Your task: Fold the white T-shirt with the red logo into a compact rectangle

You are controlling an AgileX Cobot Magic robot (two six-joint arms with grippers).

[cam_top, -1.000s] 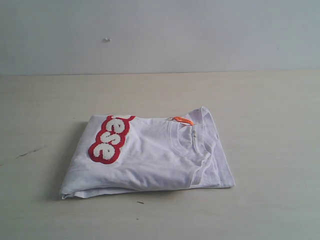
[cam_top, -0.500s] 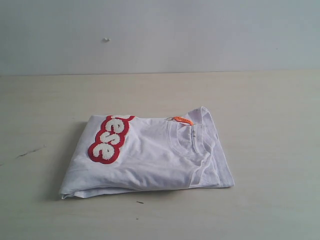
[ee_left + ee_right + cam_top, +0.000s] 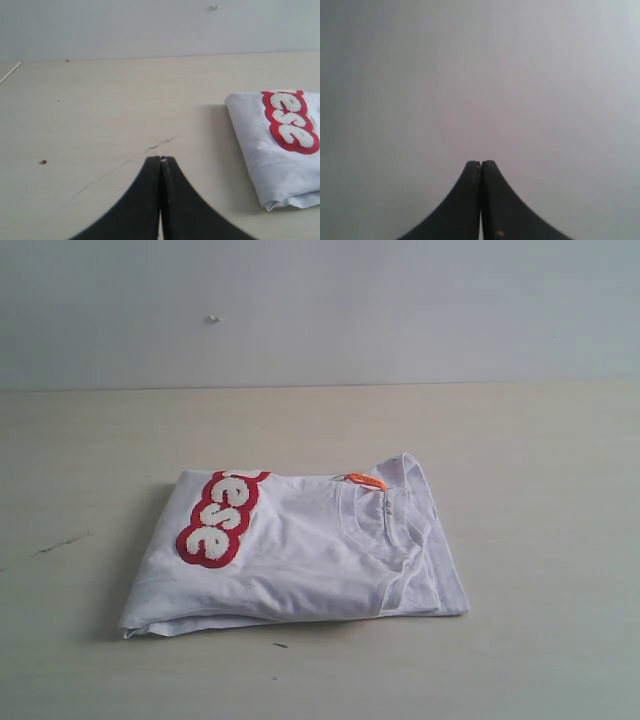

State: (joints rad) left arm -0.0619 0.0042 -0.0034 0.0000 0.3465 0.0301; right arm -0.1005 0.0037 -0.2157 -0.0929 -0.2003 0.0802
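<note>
The white T-shirt (image 3: 300,550) lies folded into a thick rectangle in the middle of the table, collar and orange neck tag (image 3: 366,481) on top at the right. Part of the red logo (image 3: 218,518) with white letters shows on its upper left and wraps over the fold. In the left wrist view the shirt (image 3: 280,150) and logo (image 3: 291,120) sit off to one side of my left gripper (image 3: 160,160), which is shut on nothing above bare table. My right gripper (image 3: 480,163) is shut and empty, facing a plain grey wall. Neither gripper shows in the exterior view.
The beige table (image 3: 520,440) runs back to a grey wall (image 3: 400,310). A thin dark crack (image 3: 160,145) marks the table near my left gripper, and a small crumb (image 3: 44,161) lies farther off.
</note>
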